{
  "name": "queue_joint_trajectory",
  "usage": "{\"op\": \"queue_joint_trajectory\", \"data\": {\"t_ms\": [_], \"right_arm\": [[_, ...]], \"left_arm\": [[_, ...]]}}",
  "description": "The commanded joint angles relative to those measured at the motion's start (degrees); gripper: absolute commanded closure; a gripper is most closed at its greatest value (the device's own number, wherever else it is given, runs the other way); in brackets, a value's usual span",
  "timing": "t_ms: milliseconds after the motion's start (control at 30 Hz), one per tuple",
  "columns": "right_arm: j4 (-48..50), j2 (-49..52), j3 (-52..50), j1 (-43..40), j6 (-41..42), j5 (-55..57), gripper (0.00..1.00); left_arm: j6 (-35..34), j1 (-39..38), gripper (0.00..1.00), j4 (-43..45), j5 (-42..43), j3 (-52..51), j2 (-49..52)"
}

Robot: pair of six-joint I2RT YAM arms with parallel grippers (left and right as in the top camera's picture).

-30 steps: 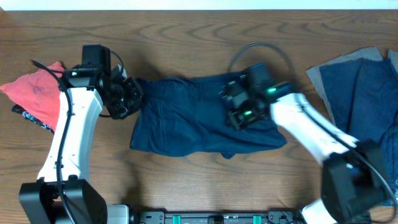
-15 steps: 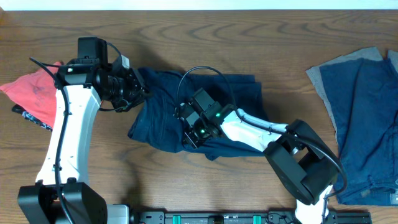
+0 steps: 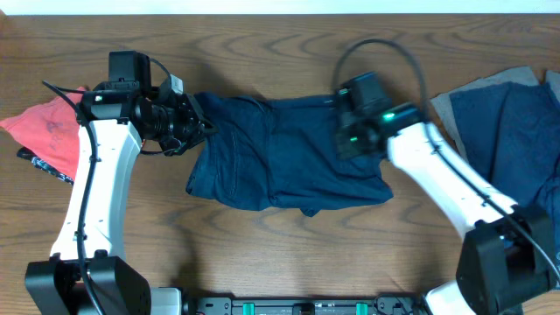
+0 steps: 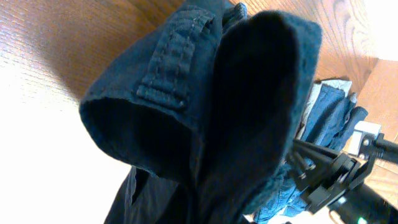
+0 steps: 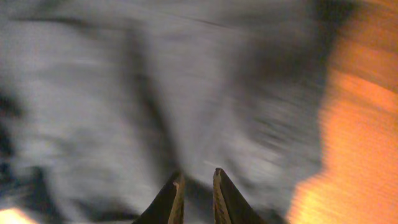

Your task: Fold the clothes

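A dark navy garment [image 3: 280,162] lies spread across the middle of the table. My left gripper [image 3: 194,127] is shut on its upper left corner and holds it raised. In the left wrist view the navy fabric [image 4: 249,93] drapes over the jaws and hides them. My right gripper [image 3: 350,144] is over the garment's upper right part. In the blurred right wrist view its fingers [image 5: 197,179] are nearly together above the cloth [image 5: 155,81]. A red garment [image 3: 48,122] lies far left, over a black printed one [image 3: 42,166].
A stack of navy garments [image 3: 512,131] with a grey edge [image 3: 446,109] lies at the right edge of the table. The wooden table [image 3: 262,44] shows behind the clothes, and in the right wrist view [image 5: 360,124] it is to the right of the cloth.
My right arm swung far left across the garment, bunching its right side, then came back right, and the cloth is spread again. My left gripper rose slightly with its corner.
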Motion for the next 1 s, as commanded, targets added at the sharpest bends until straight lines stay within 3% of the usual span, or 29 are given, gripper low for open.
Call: {"op": "queue_joint_trajectory", "data": {"t_ms": [0, 367, 700, 967], "right_arm": [[-1.01, 2.19, -2.36, -4.09, -1.73, 3.08, 0.86], [6.97, 10.16, -10.36, -6.29, -2.51, 0.37, 0.87], [9.66, 13.00, -11.34, -0.83, 1.40, -3.04, 0.88], [9.62, 13.00, -11.34, 2.56, 5.14, -3.02, 0.88]], "left_arm": [[0.35, 0.20, 0.94, 0.17, 0.81, 1.68, -1.20], [-3.32, -3.80, 0.94, 1.29, 0.87, 1.68, -1.20], [-17.38, -17.73, 0.94, 14.73, 0.57, 1.68, -1.03], [-24.46, -30.45, 0.94, 19.82, -16.22, 1.62, 0.68]]}}
